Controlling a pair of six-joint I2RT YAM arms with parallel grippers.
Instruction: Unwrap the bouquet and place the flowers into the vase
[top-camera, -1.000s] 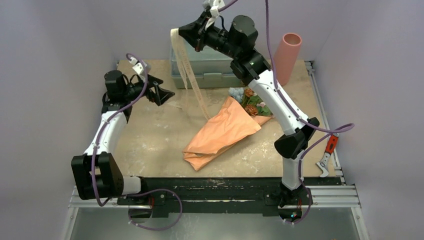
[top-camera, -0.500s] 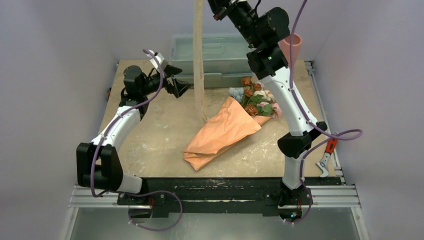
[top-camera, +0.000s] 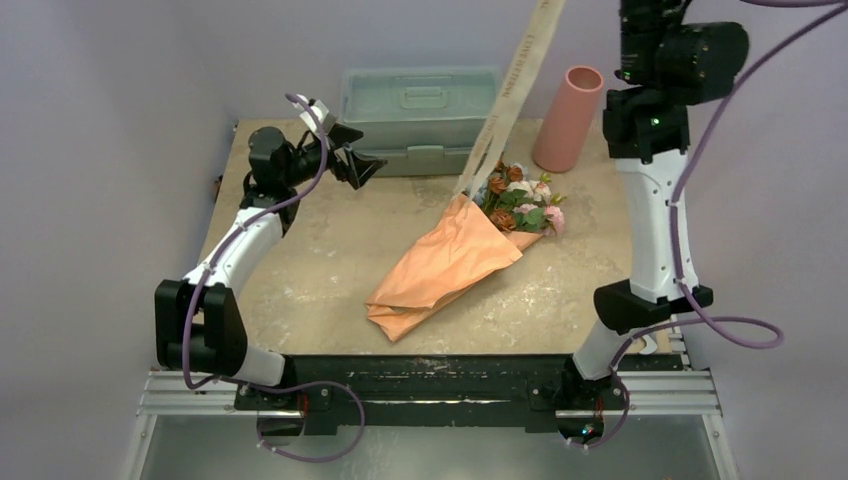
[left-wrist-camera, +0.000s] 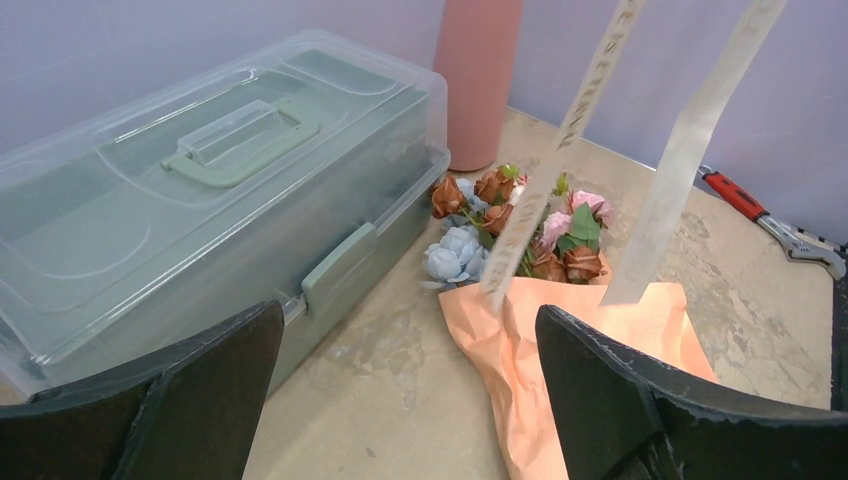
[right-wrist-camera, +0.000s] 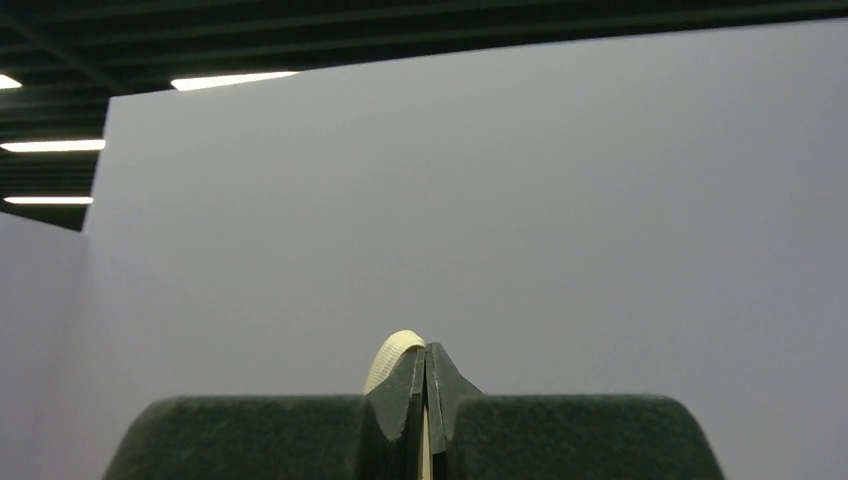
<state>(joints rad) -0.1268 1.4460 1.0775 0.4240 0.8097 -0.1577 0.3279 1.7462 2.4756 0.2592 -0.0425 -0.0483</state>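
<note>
Presently, unwrapping was judged the step in hand, at the ribbon stage.

- ribbon (top-camera: 512, 88): beige, two printed strands. They ran from the top edge of the overhead view down to the paper's mouth at centre. Whether the lower end was free of the wrap could not be told.
- bouquet (top-camera: 440, 268): orange paper cone, lay flat on the counter (top-camera: 300, 270) at centre, paper closed around the stems.
- flowers (top-camera: 518, 205): blue, rust and pink heads showed at the cone's upper-right end, near the foot of the vase.
- vase (top-camera: 567, 118): salmon pink, upright, upper right of centre, beside the grey-green box (top-camera: 420, 108); no stems in it.
- right claw (right-wrist-camera: 425, 385): beyond the top edge of the overhead view. Its own camera showed the fingers pressed together on a cream loop of ribbon.
- left claw (left-wrist-camera: 410, 400): fingers spread wide, held and touched nothing, hovered left of centre facing the box and blooms.

Next move, judged: carry the ribbon clear and drop it aside, then bring the wide claw in to peel the paper.
</note>
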